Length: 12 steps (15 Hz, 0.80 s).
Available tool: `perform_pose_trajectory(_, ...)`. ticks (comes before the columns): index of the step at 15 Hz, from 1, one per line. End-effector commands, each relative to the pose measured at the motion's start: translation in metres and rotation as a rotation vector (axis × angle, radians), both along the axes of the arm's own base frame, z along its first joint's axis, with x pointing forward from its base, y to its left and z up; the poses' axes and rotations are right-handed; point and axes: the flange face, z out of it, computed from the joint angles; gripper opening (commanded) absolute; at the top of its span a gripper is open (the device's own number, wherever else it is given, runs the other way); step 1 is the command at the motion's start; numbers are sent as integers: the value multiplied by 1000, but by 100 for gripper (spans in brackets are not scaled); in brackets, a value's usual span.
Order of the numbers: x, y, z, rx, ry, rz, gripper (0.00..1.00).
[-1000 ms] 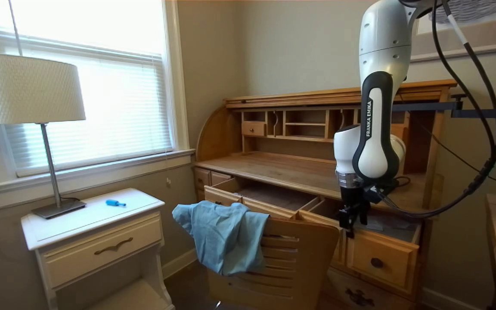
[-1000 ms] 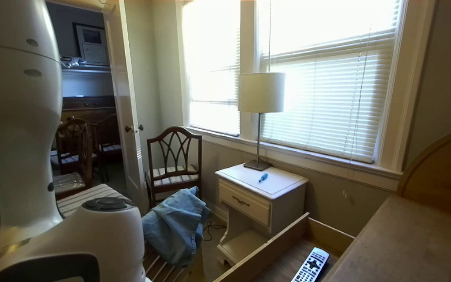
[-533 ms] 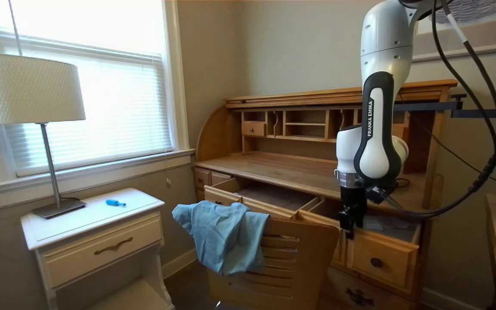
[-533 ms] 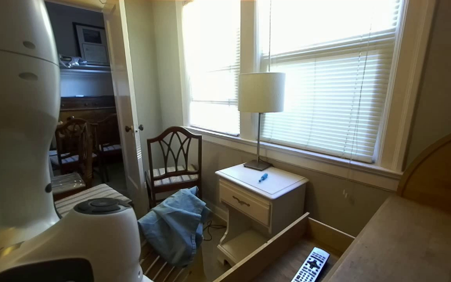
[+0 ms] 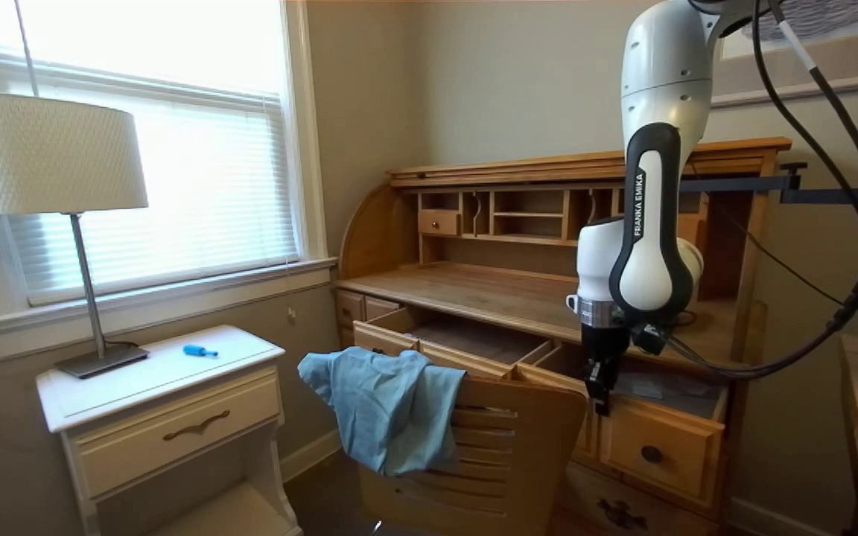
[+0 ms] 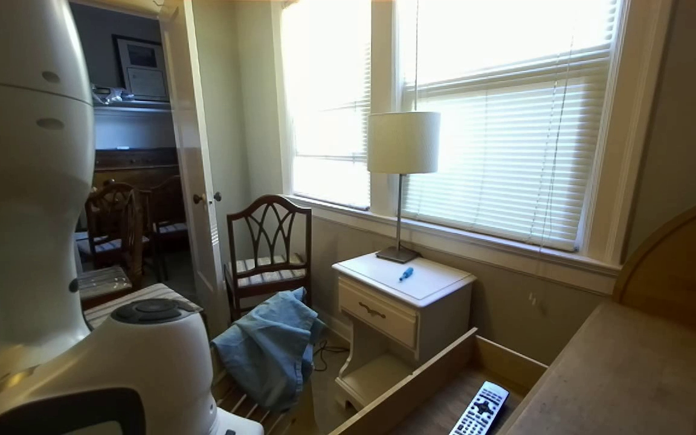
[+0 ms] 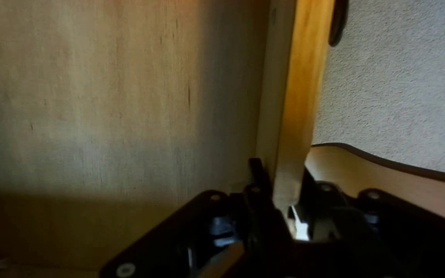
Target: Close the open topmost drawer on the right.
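The right-hand drawer is pulled out of the oak desk, its square front bearing one dark knob. My gripper points down at the left end of that front's top edge. From the wrist view, the gripper straddles the front panel, one finger inside the drawer and its mate outside, both drawn in close against the wood. Pale floorboard fills the drawer's inside. In an exterior view the arm shows, but the gripper is out of view there.
A wooden chair draped with a blue cloth stands before the desk, close left of the gripper. The wide centre drawer is also out. A white nightstand with a lamp is at the left. Cables hang beside the arm.
The gripper's fingers, spread apart a second ago, have come together onto the drawer's front panel. The wrist has shifted slightly left; the drawer has not visibly moved.
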Motion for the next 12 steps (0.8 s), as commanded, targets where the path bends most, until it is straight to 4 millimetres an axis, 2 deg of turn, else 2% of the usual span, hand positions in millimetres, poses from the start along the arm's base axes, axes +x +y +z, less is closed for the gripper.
perform_pose_trajectory(1,0,-9,-6,16,-22,11,1)
perform_pose_trajectory(2,0,-14,-7,7,-15,-6,5)
perform_pose_trajectory(4,-3,-32,-12,-21,5,-51,5)
perform_pose_trajectory(10,-20,-108,-6,-157,7,-154,5)
perform_pose_trajectory(12,-20,-120,-9,-181,10,-169,5)
